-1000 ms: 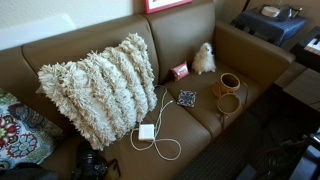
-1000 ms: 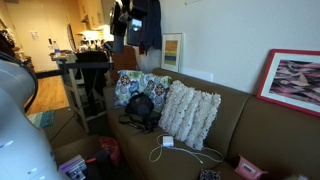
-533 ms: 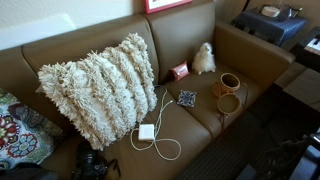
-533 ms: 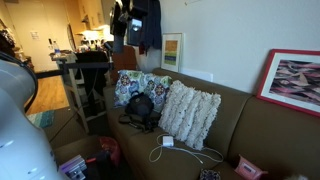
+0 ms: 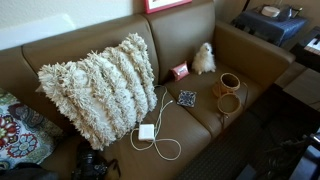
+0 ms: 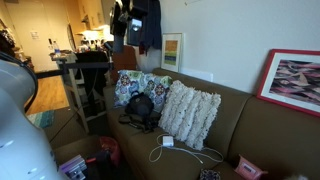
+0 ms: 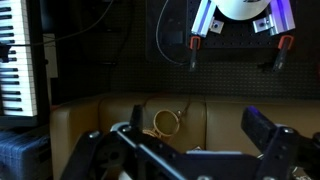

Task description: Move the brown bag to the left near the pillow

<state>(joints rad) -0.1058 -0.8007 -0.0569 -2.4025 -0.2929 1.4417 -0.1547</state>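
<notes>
The small tan-brown round bag (image 5: 229, 92) sits on the right seat of the brown leather sofa (image 5: 190, 30), well apart from the big shaggy cream pillow (image 5: 100, 85) at the left. The gripper (image 7: 185, 145) hangs far from the bag, empty, its fingers (image 7: 268, 128) spread. I'd say the reach hasn't started, and next it must come down over the bag.

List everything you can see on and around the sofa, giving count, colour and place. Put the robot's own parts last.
sofa: one, brown, fills the exterior view
pillow: one, cream, shaggy, leaning on the backrest
floral cushion: at least one, multicoloured, sofa end beside the pillow
brown bag: one, tan, on the seat near the armrest, lid open
red box: one, red, against the backrest
fluffy toy: one, white, sofa corner
charger with cable: one, white, seat below the pillow
patterned square: one, dark, mid-seat
framed picture: one, red frame, above the backrest
claw: one, black, open, facing the bag
</notes>
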